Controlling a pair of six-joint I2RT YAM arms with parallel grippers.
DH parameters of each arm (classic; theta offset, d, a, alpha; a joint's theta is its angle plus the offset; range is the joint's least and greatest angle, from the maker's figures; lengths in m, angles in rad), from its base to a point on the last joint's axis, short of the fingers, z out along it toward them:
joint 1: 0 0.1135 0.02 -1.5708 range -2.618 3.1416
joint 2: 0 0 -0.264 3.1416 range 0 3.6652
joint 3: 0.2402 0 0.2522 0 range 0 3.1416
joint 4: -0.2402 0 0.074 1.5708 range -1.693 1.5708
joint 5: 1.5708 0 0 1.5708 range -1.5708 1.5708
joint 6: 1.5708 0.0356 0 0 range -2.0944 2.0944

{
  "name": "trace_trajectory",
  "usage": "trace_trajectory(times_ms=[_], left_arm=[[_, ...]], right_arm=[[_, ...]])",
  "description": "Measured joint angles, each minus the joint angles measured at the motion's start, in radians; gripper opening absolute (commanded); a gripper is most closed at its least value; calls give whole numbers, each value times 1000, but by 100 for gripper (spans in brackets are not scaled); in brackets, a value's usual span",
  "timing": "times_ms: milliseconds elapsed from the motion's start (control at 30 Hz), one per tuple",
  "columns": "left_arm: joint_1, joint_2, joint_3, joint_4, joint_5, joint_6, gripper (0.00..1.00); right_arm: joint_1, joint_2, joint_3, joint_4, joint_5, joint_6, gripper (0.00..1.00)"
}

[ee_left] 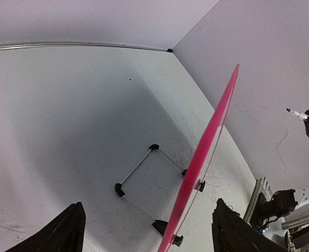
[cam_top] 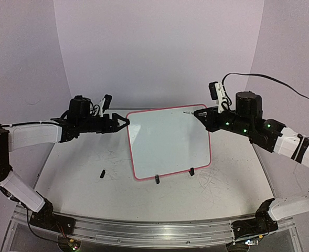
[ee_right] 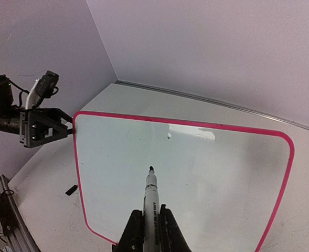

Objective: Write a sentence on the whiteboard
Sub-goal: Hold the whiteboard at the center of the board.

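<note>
The whiteboard (cam_top: 170, 142) (ee_right: 196, 173) stands tilted on the table, white with a thin pink-red border. Its face is blank; the sentence is not in view. My left gripper (cam_top: 124, 122) (ee_left: 150, 220) is open at the board's upper left corner. The board's pink edge (ee_left: 206, 152) runs between its fingers, touching neither. My right gripper (cam_top: 202, 113) (ee_right: 151, 215) is shut on a white marker (cam_top: 188, 112) (ee_right: 150, 191). The black tip points at the board near its top right corner, a little off the surface.
Two black clip feet (cam_top: 157, 179) hold the board's lower edge, and a wire stand (ee_left: 138, 173) props it from behind. A small black cap (cam_top: 101, 172) (ee_right: 70, 189) lies on the scratched tabletop left of the board. A metal rail (cam_top: 154, 231) runs along the near edge.
</note>
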Motion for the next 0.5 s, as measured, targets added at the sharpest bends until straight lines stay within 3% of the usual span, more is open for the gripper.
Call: trace_trajectory(times_ms=[500], left_arm=[[2,41,3,37,92,7,73]], right_arm=[[96,89,38,60,-2,-21,0]])
